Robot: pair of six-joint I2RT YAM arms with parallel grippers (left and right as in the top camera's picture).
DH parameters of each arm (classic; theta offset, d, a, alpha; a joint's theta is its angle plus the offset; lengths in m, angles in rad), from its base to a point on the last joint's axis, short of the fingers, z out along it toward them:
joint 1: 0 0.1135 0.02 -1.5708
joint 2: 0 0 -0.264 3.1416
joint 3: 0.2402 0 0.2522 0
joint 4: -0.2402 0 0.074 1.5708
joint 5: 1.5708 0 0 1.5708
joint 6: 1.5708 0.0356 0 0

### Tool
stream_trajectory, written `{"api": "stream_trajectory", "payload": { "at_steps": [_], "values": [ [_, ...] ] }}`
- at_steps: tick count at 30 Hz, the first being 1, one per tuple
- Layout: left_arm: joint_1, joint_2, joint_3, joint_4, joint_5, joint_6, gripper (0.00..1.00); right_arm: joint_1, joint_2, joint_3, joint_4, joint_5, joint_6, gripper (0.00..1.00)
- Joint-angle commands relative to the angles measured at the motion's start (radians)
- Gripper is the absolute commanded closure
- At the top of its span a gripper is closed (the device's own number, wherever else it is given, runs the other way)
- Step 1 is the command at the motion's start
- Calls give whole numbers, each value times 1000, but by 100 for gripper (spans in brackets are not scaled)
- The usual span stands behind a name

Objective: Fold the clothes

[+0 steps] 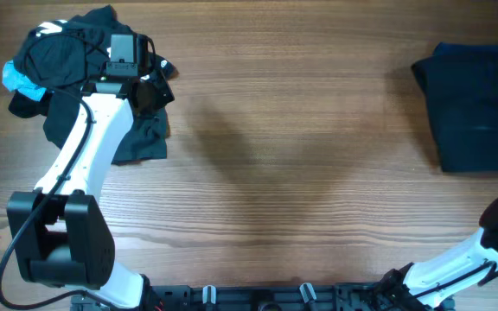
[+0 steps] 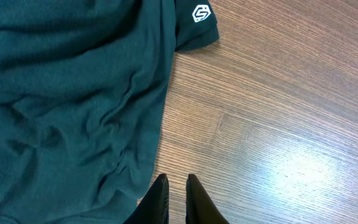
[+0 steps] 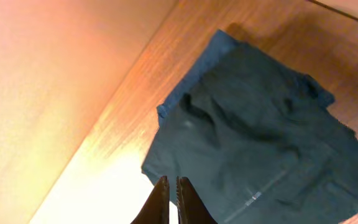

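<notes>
The white tubular left arm has black joint housings and a black cable along its side; the right arm looks alike. The left gripper and right gripper have slim, tapered black fingers.

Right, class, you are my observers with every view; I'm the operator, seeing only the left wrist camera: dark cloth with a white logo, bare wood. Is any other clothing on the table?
Observer: Yes, a folded dark garment lies at the far right of the table.
Operator: And around my cloth?
Observer: It's part of a crumpled pile with a light-blue piece at its left.
Operator: The right hand?
Observer: The right hand is shut, empty, apart from the folded garment.
</notes>
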Motion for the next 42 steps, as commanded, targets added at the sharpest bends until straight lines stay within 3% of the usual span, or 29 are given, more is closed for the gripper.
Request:
{"api": "stream_trajectory", "payload": {
  "at_steps": [1, 10, 16, 19, 26, 34, 36, 39, 42],
  "values": [
    [-3, 14, 0, 2, 2, 1, 89, 32, 46, -14, 10, -18, -20, 96],
    [-5, 49, 0, 1, 8, 2, 92, 47, 278, -24, -18, -17, -48, 96],
    [-5, 49, 0, 18, 8, 2, 83, 73, 393, -24, 52, 5, -86, 96],
    [-5, 49, 0, 19, 8, 2, 74, 82, 441, -24, 116, 6, -92, 95],
    [-5, 49, 0, 26, 8, 2, 71, 79, 469, -24, 209, 28, -120, 86],
    [-5, 49, 0, 25, 8, 2, 68, 77, 439, -14, 242, -74, -126, 85],
    [-5, 49, 0, 25, 8, 2, 66, 77, 395, -14, 245, -82, -134, 78],
    [-5, 49, 0, 25, 8, 2, 65, 77, 305, -14, 248, -82, -133, 49],
    [-5, 49, 0, 25, 8, 2, 63, 77, 241, -14, 236, -89, -134, 33]
  ]
}}
